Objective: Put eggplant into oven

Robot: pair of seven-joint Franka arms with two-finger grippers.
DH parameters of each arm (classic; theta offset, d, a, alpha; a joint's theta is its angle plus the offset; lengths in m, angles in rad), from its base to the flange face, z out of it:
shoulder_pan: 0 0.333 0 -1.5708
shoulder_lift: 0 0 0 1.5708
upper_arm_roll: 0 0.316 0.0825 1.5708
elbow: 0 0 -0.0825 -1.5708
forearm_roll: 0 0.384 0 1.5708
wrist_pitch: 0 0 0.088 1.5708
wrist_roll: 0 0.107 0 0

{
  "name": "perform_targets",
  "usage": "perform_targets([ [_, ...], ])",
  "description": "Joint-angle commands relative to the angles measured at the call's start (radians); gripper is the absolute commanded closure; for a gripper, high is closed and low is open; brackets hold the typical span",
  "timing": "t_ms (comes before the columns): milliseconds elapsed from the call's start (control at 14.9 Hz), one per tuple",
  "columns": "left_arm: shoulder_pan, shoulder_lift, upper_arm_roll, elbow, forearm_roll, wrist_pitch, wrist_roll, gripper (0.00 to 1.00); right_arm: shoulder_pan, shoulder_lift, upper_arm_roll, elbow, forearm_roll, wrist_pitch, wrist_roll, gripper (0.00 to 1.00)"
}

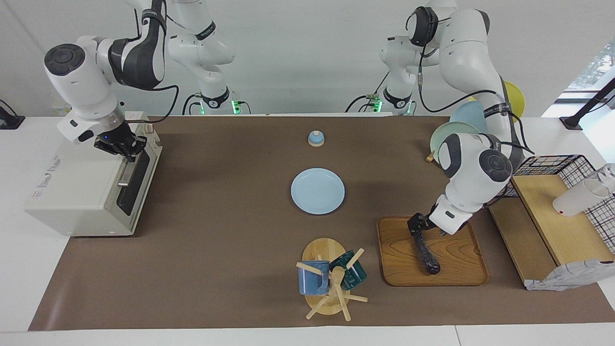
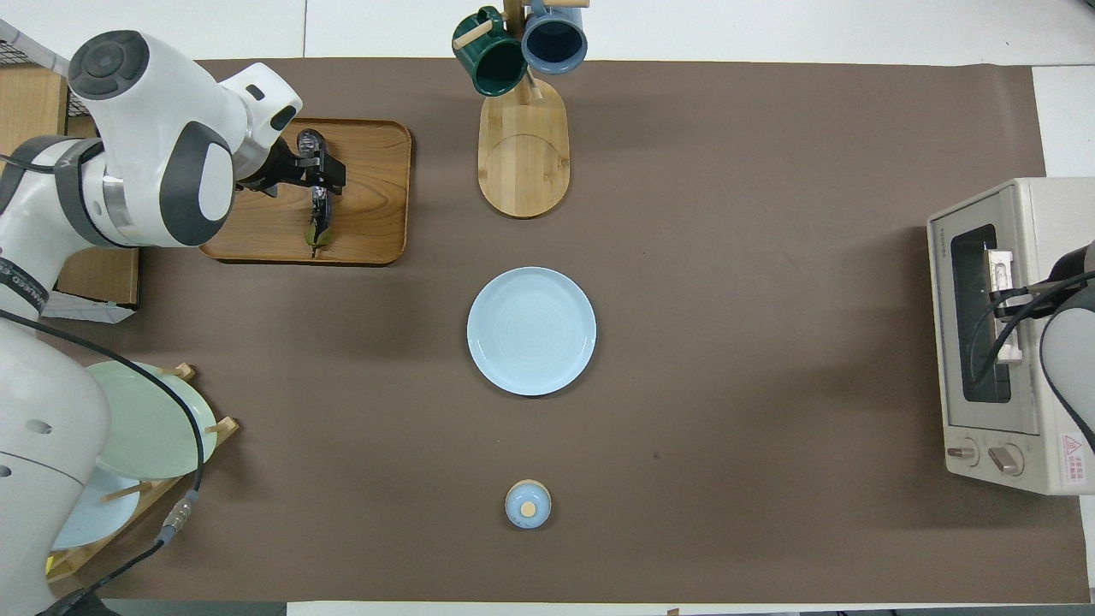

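- Brown bench (image 1: 216, 216): I see the eggplant (image 1: 426, 253) lying on a tray (image 1: 456, 269).
- Left hand (image 1: 417, 228) open at the eggplant.
- Right hand (image 1: 126, 146) at the oven (image 1: 72, 192) handle; grip unclear.

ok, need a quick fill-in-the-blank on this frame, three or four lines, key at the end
1. The slim dark purple eggplant lies on the wooden ____.
2. The right gripper is at the cream-white toaster oven's door ____.
3. The left gripper is at the eggplant's ____.
4. The light blue round plate holds ____.

Missing: tray; handle; middle; nothing
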Motion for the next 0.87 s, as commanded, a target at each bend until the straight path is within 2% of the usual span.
perform_targets([
  [0, -0.019, 0.016, 0.012, -0.008, 0.001, 0.058, 0.0, 0.0, -0.023, -0.021, 0.008, -0.072, -0.01, 0.071, 0.001, 1.0],
  [268, -0.037, -0.003, 0.012, -0.142, 0.03, 0.207, -0.001, 0.0, -0.008, -0.021, 0.011, -0.099, 0.002, 0.072, 0.013, 1.0],
  [468, -0.037, -0.007, 0.014, -0.16, 0.032, 0.213, -0.001, 0.02, 0.028, -0.019, 0.013, -0.121, 0.022, 0.092, 0.053, 1.0],
  [535, -0.036, -0.009, 0.012, -0.16, 0.032, 0.21, -0.001, 0.11, 0.028, -0.012, 0.013, -0.135, 0.042, 0.12, 0.053, 1.0],
  [602, -0.033, -0.009, 0.012, -0.159, 0.032, 0.204, -0.001, 0.27, 0.028, -0.007, 0.013, -0.142, 0.068, 0.14, 0.051, 1.0],
  [736, -0.031, -0.012, 0.012, -0.147, 0.032, 0.175, 0.0, 0.8, 0.061, 0.016, 0.014, -0.149, 0.085, 0.173, 0.053, 1.0],
  [803, -0.031, -0.012, 0.012, -0.142, 0.032, 0.169, 0.0, 1.0, 0.074, 0.021, 0.014, -0.158, 0.085, 0.195, 0.054, 1.0],
])
